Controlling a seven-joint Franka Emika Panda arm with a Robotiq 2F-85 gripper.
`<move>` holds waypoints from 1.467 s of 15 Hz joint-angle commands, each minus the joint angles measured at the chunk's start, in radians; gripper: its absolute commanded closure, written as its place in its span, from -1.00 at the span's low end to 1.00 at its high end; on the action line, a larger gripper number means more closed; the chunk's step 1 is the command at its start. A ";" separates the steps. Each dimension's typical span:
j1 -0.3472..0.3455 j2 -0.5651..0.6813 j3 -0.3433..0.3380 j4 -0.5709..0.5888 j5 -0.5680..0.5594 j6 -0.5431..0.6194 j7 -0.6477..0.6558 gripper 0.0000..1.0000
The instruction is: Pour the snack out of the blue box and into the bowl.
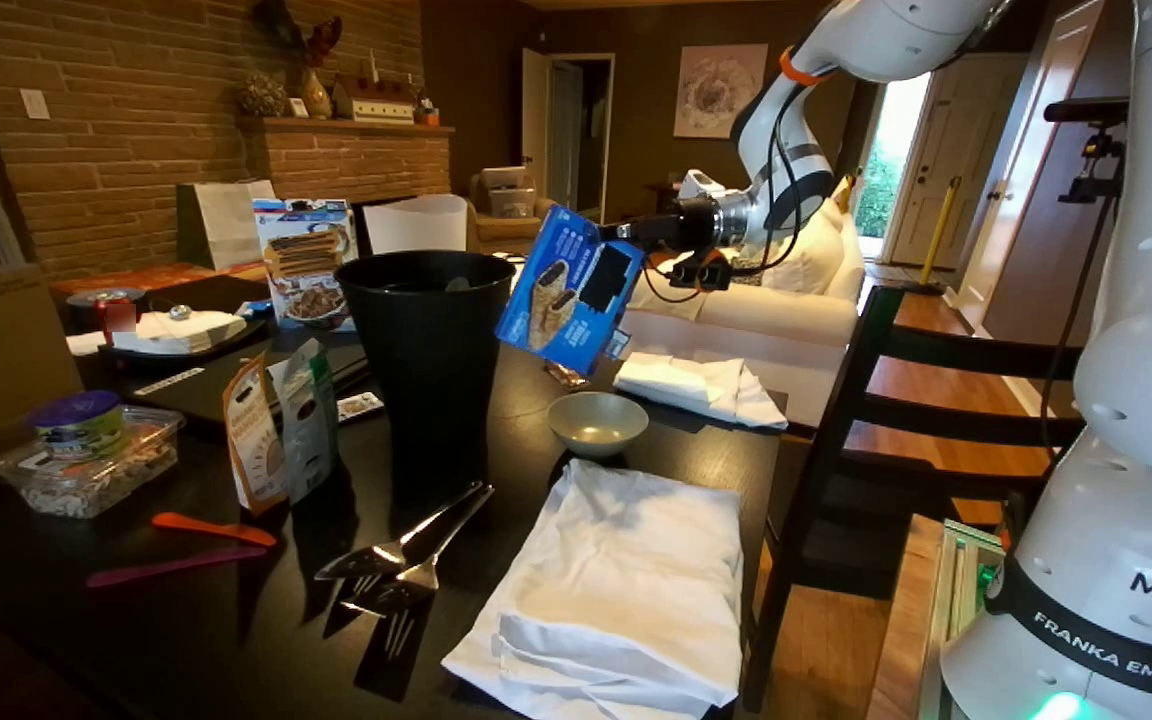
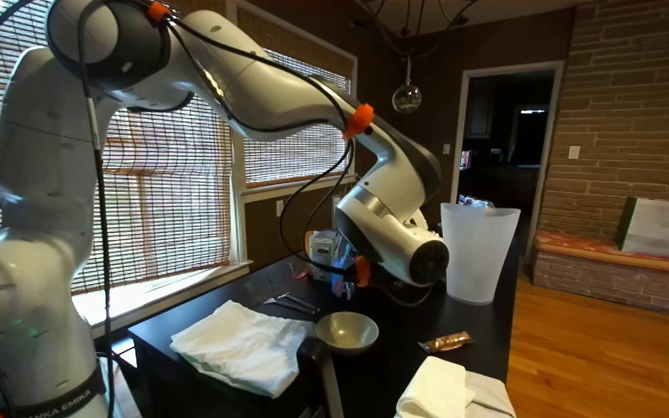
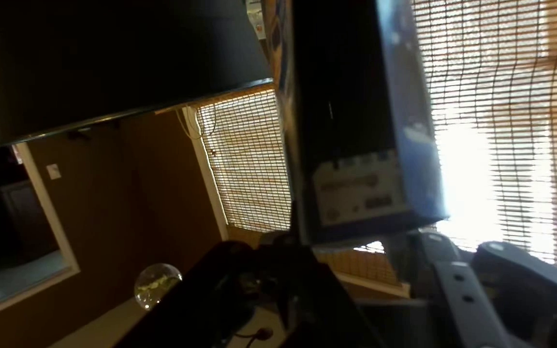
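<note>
My gripper (image 1: pixel 626 235) is shut on the blue box (image 1: pixel 558 290) at its upper edge and holds it tilted in the air. A pale printed flap or label shows at its lower right corner. The wrist view shows the box (image 3: pixel 356 188) blurred between the two fingers (image 3: pixel 356 244). In an exterior view the arm mostly hides the box. The grey bowl (image 1: pixel 597 425) stands on the black table below the box and slightly to its right; it also shows in an exterior view (image 2: pixel 346 332). Nothing can be made out inside the bowl. The box's contents are hidden.
A tall black bin (image 1: pixel 423 370) stands just beside the box. A white bin (image 2: pixel 478 255), a brown wrapped bar (image 2: pixel 446 342), a folded white cloth (image 1: pixel 626 580), napkins (image 1: pixel 701 385), silver utensils (image 1: pixel 416 560) and standing bags (image 1: pixel 276 430) share the table. A chair (image 1: pixel 936 420) stands alongside.
</note>
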 commanded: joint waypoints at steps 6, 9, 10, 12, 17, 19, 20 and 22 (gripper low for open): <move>-0.015 0.018 -0.004 0.015 0.028 -0.050 0.039 0.68; -0.009 0.021 -0.012 0.029 -0.007 -0.035 0.024 0.68; -0.011 0.016 -0.010 0.017 0.007 -0.049 0.046 0.68; -0.009 0.012 -0.011 0.018 0.000 -0.038 0.027 0.68; -0.007 0.015 -0.013 0.024 -0.023 -0.033 0.000 0.68; -0.007 0.014 -0.013 0.027 -0.024 -0.035 -0.001 0.68; -0.004 0.009 -0.013 0.027 -0.026 -0.032 0.002 0.68; 0.001 -0.009 -0.012 0.032 -0.031 -0.030 0.034 0.68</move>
